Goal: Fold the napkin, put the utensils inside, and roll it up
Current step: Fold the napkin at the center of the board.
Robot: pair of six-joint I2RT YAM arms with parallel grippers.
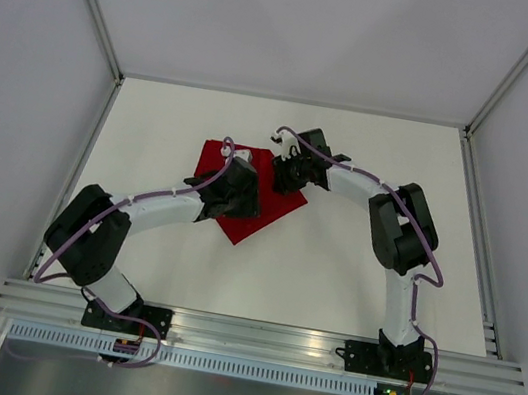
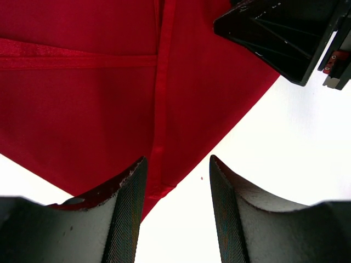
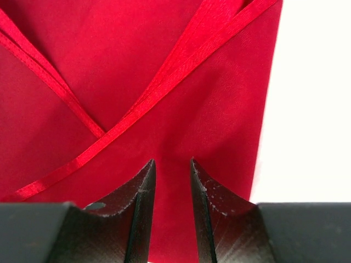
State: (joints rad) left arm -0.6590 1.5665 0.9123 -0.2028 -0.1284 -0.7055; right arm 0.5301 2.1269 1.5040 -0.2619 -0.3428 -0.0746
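1. The left gripper (image 1: 244, 194) hangs over the near part of the napkin (image 1: 242, 226). In the left wrist view its jaws are spread wide (image 2: 176, 161) and hold nothing. They straddle a corner of the red cloth (image 2: 82, 109), where a satin hem (image 2: 162, 109) runs down to the tip. I judge it is lined up there to take that corner for a fold.
2. The left arm reaches from its near-left base, elbow bent out to the left. Its forearm slants far and rightward to the cloth.
3. The napkin lies on the white desk (image 1: 333, 270) at the middle, toward the far side, turned like a diamond. Hems cross its face in both wrist views, so it seems part folded already. Flat layers like these would give a bed for the cutlery. I cannot make out the utensils for sure; any pale specks by the far-left edge are too small to tell.
4. The right gripper (image 1: 286, 176) sits over the napkin's far-right part, close to the left one. Its jaws (image 3: 171, 163) stand narrowly parted above smooth cloth (image 3: 164, 82), near the cloth's right edge and bare desk (image 3: 312, 109). Nothing looks pinched. Perhaps it steadies that side.
5. The right arm rises from its near-right base, elbow out to the right. Its forearm then sweeps left and far to the cloth.
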